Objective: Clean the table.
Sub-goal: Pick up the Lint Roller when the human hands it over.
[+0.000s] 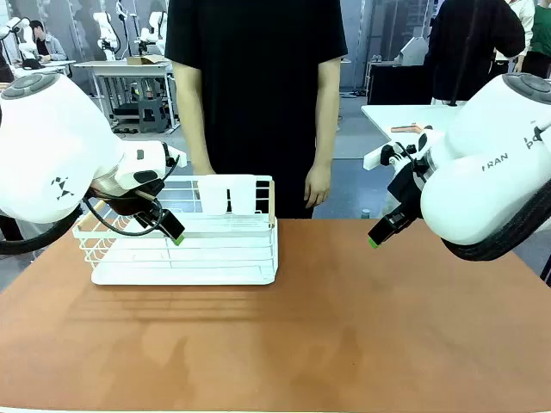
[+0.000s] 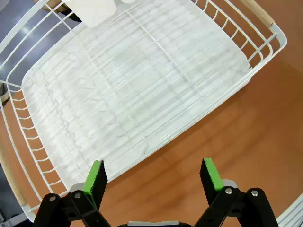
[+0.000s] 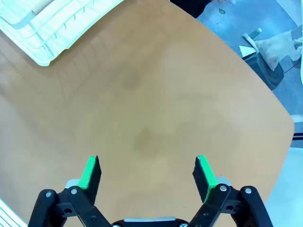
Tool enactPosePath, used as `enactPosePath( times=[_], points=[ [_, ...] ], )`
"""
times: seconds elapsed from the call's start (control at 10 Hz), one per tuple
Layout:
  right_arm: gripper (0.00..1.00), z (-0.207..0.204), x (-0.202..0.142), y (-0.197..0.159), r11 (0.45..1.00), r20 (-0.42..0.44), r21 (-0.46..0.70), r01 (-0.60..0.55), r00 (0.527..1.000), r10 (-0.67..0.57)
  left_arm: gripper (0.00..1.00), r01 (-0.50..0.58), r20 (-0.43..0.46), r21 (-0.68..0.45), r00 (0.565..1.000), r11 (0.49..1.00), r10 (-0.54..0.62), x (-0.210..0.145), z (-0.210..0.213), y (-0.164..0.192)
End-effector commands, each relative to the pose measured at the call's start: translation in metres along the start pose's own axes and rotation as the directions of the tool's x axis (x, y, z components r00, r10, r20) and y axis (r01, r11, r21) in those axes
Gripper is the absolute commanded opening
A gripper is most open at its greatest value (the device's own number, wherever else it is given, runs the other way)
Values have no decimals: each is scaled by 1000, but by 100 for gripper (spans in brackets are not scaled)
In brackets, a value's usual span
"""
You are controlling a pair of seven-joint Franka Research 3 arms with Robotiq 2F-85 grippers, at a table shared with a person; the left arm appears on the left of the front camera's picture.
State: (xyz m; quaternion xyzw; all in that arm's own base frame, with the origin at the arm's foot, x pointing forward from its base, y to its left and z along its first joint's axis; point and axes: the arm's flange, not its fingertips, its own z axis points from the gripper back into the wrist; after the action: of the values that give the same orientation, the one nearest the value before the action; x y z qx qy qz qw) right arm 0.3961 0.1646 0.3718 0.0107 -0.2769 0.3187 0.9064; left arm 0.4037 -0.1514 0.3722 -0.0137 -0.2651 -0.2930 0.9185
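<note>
Your left gripper [image 2: 154, 172] hangs with its fingers spread and nothing between them, right over the near rim of the white wire rack [image 2: 142, 85]. That's your first hazard. Drop straight down from here and one pad likely lands on the wire while the other lands on the table [image 1: 344, 327], so you'd tip or shove the rack instead of gripping it.

The rack sits on the table's far left part, and the reddish-brown top runs wide and bare across the middle and right. Your right gripper [image 3: 147, 170] is also spread and holding nothing, poised above that bare stretch. A faint darker patch [image 3: 142, 137] lies below it, and you can't tell whether it's a stain or a shadow, so don't chase it blindly. Press down too hard and the fingertips scrape the top.

Watch the white holder [image 1: 228, 194] on the rack's far side too. Lift or drag the rack unevenly and it could swing or spill.

The person stands close behind the far edge with a hand [image 1: 317, 184] hanging just beyond the rack's corner. A fast sweep outward from either arm carries towards them, so keep your moves low and slow.
</note>
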Motion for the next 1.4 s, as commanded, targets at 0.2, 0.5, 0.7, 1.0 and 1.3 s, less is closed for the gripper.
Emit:
enactPosePath(
  times=[0.2,0.5,0.7,1.0,1.3],
  points=[
    [100,0,0,0,1000,0,0,0,1000,0,100,0,0,0,1000,1000,0,0,0,0],
    [100,0,0,0,1000,0,0,0,1000,0,100,0,0,0,1000,1000,0,0,0,0],
    [100,0,0,0,1000,0,0,0,1000,0,100,0,0,0,1000,1000,0,0,0,0],
    [100,0,0,0,1000,0,0,0,1000,0,100,0,0,0,1000,1000,0,0,0,0],
    [100,13,4,-10,998,-9,37,43,999,-42,100,-80,-15,-87,997,993,79,10,15,9]
  ],
)
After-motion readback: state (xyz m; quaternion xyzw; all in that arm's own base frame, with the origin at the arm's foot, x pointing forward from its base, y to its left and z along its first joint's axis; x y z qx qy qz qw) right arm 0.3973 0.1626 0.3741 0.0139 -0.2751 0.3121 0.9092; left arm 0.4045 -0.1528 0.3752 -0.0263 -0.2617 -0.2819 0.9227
